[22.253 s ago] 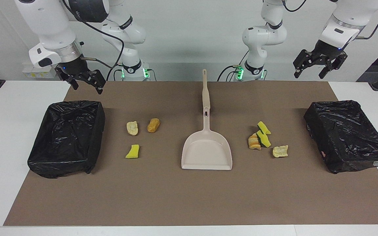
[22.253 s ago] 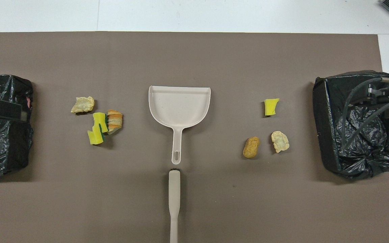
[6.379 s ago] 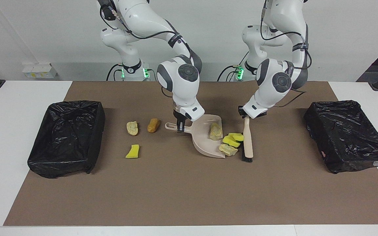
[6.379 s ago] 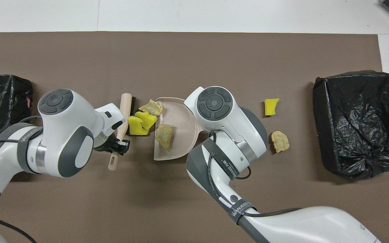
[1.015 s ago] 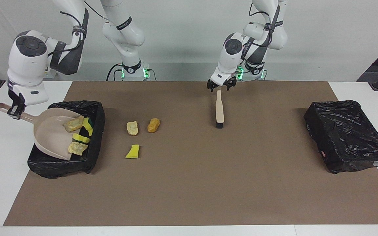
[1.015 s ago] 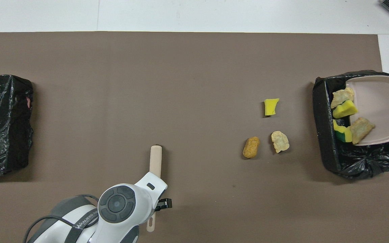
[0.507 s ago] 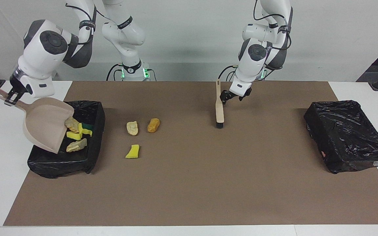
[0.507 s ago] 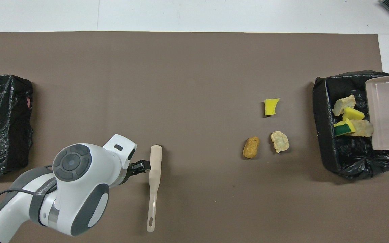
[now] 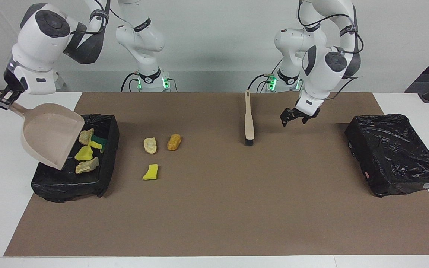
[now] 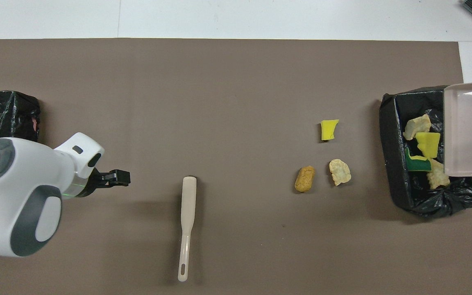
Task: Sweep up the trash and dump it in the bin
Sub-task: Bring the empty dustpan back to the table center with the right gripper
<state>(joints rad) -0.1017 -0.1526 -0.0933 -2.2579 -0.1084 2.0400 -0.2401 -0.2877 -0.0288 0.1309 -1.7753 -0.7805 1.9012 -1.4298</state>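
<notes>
So the dustpan (image 9: 48, 134) went from flat mid-table to tipped steeply over the bin (image 9: 104, 163) at the right arm's end, right gripper (image 9: 5, 97) clamped on its handle; four scraps (image 9: 86, 152) that were riding in the pan a second ago are now lying in the bin (the pan looks empty); the left gripper (image 9: 293, 116) has let go of the brush (image 9: 249, 120) and swung off toward its own end, fingers apart.
</notes>
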